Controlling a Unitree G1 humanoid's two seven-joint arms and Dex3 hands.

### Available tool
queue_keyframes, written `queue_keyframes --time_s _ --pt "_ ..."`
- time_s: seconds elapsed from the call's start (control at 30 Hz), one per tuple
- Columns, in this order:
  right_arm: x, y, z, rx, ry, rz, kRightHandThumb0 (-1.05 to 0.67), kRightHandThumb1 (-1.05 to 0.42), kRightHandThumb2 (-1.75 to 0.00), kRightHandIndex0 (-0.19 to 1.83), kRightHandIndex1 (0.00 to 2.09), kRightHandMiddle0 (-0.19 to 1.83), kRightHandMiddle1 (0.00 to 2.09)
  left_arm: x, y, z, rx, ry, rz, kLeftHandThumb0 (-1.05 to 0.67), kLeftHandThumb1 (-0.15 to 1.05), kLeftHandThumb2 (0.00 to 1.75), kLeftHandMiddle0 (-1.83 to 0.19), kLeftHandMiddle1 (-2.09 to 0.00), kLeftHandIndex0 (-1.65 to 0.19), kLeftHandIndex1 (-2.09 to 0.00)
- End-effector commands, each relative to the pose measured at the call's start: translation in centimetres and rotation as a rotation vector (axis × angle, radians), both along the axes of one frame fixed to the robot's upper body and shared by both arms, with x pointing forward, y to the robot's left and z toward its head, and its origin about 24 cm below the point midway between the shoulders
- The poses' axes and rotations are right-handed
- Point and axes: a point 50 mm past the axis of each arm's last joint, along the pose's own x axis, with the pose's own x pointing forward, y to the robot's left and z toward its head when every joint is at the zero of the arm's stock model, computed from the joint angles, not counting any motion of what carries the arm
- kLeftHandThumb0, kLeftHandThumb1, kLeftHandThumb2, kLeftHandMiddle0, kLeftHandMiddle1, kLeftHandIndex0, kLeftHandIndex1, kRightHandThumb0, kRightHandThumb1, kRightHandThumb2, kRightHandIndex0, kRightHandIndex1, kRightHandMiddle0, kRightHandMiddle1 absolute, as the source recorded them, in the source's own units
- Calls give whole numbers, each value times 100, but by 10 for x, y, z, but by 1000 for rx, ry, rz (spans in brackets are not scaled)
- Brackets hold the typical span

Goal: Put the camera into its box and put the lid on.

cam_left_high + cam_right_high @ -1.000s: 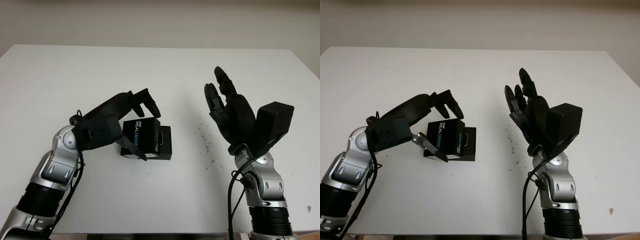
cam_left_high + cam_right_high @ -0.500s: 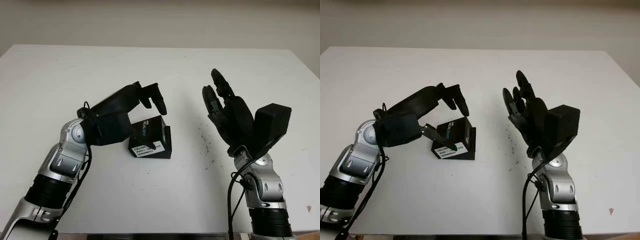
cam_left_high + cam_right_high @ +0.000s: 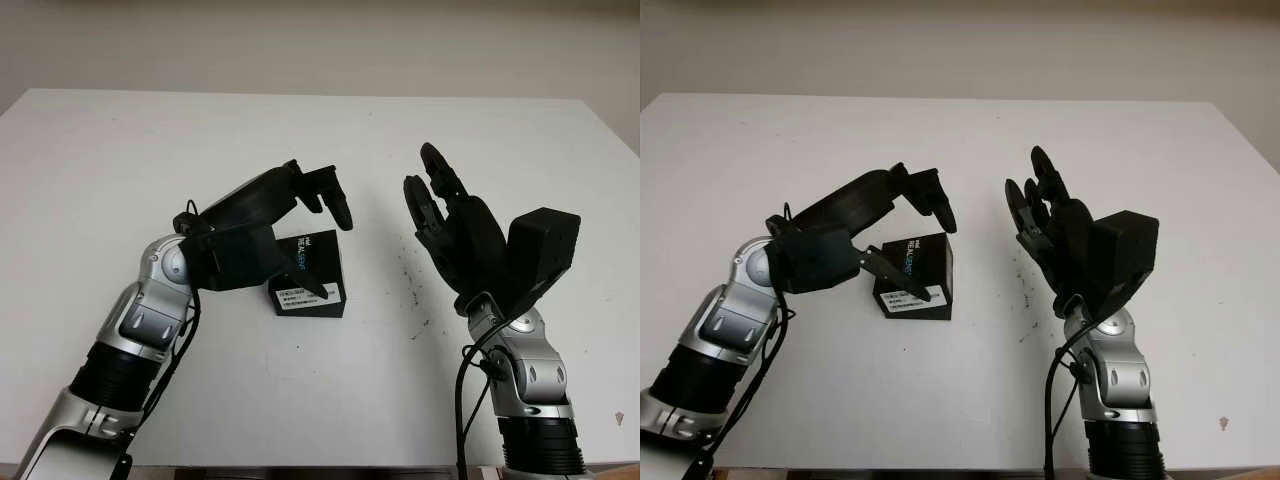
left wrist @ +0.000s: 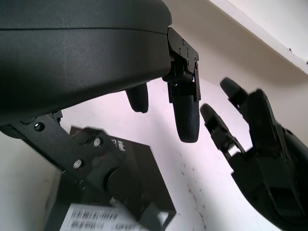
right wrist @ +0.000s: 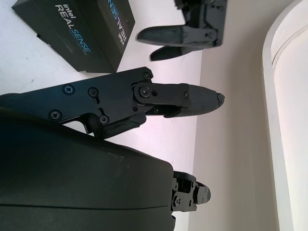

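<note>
Box: we see a black box (image 3: pixel 312 276) printed "REALSENSE" lying on the white table (image 3: pixel 120 160) near its middle, with a white barcode label on the side that faces us. Whether this is the closed box or the lid sitting on its base, we cannot tell.

Camera: we cannot make out a camera apart from the box.

Left hand: our left hand (image 3: pixel 300 215) hangs just above the box, coming in from the box's left. Its two long fingers (image 3: pixel 330 195) reach out over the far upper edge of the box, and its thumb (image 3: pixel 300 280) points down across the box's near face. In the left wrist view the thumb (image 4: pixel 96 166) lies close against the black top of the box (image 4: pixel 139 178). We see no firm grip; the hand is nearly closed and holds nothing.

Right hand: our right hand (image 3: pixel 445 215) is raised off the table, well to the right of the box, palm turned toward it. It is wide and holds nothing. In the right wrist view the box (image 5: pixel 82 33) lies beyond its fingers (image 5: pixel 183 98).

Table: a scatter of small dark specks (image 3: pixel 410 285) marks the surface between the box and the right hand.
</note>
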Motion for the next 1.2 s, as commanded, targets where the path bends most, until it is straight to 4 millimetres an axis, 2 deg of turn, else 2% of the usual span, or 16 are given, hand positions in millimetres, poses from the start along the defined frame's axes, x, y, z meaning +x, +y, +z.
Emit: queue_keyframes --time_s 0.0,0.1,0.27,0.5,0.57,0.67,0.7,0.83,0.87,0.97,1.17 --pt "0 0 4 7 -13 1 -60 -105 -37 -5 5 -3 11 0 -8 -1 -9 6 -22 -25 98 5 -41 -169 -28 -152" --pt "-1 0 4 2 -13 1 -58 -105 -39 -4 5 -3 10 -3 -14 -7 -10 21 -50 -25 99 6 -40 -171 -27 -155" --pt "-1 0 3 4 -13 1 -60 -105 -38 -4 6 -2 10 -7 -19 -15 -3 37 -87 -24 98 5 -44 -185 -26 -166" --pt "-1 0 3 0 -11 -6 -60 -105 -37 -3 6 -1 9 -10 -17 -20 11 62 -81 -26 100 6 -39 -181 -22 -167" --pt "-1 0 3 2 -12 -2 -60 -105 -37 -4 6 -2 9 -11 -14 -21 7 60 -62 -30 103 7 -30 -180 -16 -164" --pt "-1 0 2 -7 -11 4 -60 -105 -38 -4 6 -2 8 -13 -9 -18 -5 58 -33 -39 105 19 -8 -140 8 -130" --pt "-1 0 2 -10 -9 4 -61 -105 -38 -4 6 -2 8 -14 -8 -17 -12 61 -17 -46 105 26 -1 -117 13 -107" --pt "0 0 2 -8 -7 4 -61 -105 -37 -3 6 -1 8 -18 -3 -14 -87 66 52 -56 105 38 -7 -40 10 -48" --pt "0 0 2 -7 -7 5 -61 -105 -37 -3 6 -1 8 -19 -1 -15 -121 63 69 -57 105 39 -9 -30 10 -42" --pt "-1 1 2 -8 -8 7 -61 -105 -37 -4 5 -2 7 -22 2 -21 -199 60 110 -56 105 41 -10 -15 10 -31" --pt "-1 1 2 -5 -11 12 -60 -105 -38 -4 5 -2 7 -29 3 -38 -316 86 159 -53 105 42 -7 -8 11 -26"
